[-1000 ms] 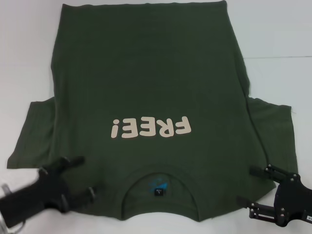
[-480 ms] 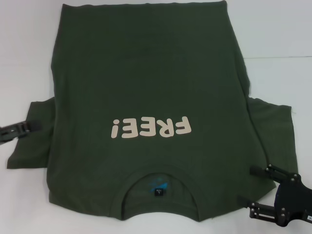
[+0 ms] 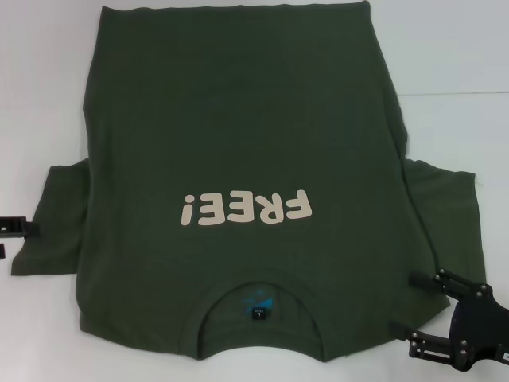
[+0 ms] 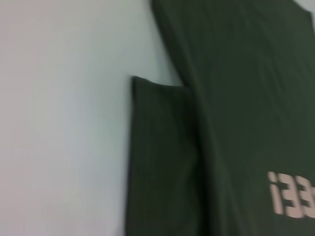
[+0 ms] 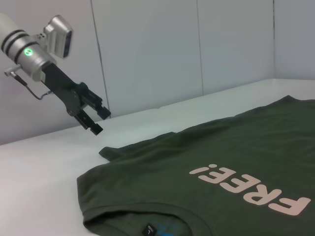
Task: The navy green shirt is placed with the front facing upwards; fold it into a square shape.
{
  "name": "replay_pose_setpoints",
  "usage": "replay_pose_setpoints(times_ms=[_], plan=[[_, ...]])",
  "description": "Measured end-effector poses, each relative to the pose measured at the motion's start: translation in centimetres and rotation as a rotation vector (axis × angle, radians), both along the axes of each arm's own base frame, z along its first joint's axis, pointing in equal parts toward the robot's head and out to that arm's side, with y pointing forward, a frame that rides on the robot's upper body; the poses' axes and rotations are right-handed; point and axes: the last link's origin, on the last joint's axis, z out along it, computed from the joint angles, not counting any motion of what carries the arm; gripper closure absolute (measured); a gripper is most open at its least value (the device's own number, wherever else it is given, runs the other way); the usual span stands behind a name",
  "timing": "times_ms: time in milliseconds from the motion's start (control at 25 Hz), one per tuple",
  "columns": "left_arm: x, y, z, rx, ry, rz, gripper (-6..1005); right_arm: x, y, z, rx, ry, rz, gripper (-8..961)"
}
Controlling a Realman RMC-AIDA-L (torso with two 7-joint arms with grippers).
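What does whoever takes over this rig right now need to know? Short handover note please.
Left gripper: open, empty, raised above the table off the shirt's left sleeve.
Right gripper: open, empty, low at the right shoulder near the collar.
Navy green shirt: flat on the white table, front up, collar toward the robot, both sleeves spread out.
Done: no fold visible.
Left: fold sleeves and sides in, then fold into a square.

The navy green shirt (image 4: pixel 236 98) lies flat on a white table (image 4: pixel 59 123), both sleeves (image 4: pixel 162 157) spread, lettering (image 4: pixel 290 194) apparently cream.
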Motion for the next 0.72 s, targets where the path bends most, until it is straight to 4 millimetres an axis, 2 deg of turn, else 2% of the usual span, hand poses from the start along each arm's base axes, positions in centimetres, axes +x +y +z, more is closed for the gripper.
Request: replay_pose_setpoints(times_ms=[280, 720], plan=[[-0.9, 0.5, -0.5, 0.008, 0.093, 0.008, 125, 0.0, 0.0, 0.0, -0.002, 0.002, 0.0, 71], [-1.6, 0.7, -2.1, -0.003, 0.125, 0.003, 125, -0.1, 0.2, 0.0, -0.004, 0.005, -0.002, 70]])
